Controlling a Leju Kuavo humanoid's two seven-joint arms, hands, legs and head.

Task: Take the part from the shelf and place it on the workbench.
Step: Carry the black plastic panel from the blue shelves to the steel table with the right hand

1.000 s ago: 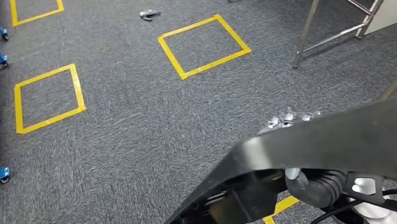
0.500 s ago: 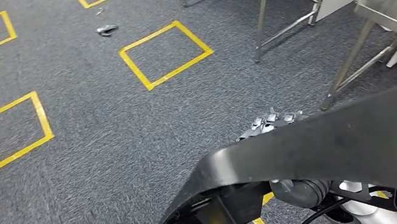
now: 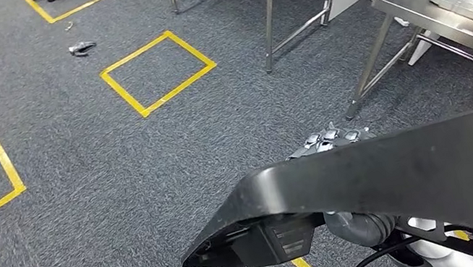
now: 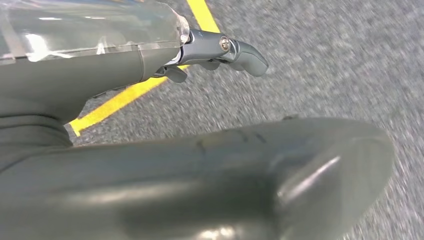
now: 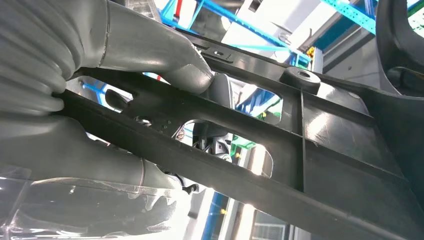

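Part gripped in right hand, near workbench edge.

Grey ribbed wrist cover, thick grey thumb, black cable.

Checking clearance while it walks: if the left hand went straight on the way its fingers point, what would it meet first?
Probably the carpet. In the left wrist view the left hand holds nothing, and past its fingers lies only blurred grey floor with a yellow tape line. Depth is hard to judge.
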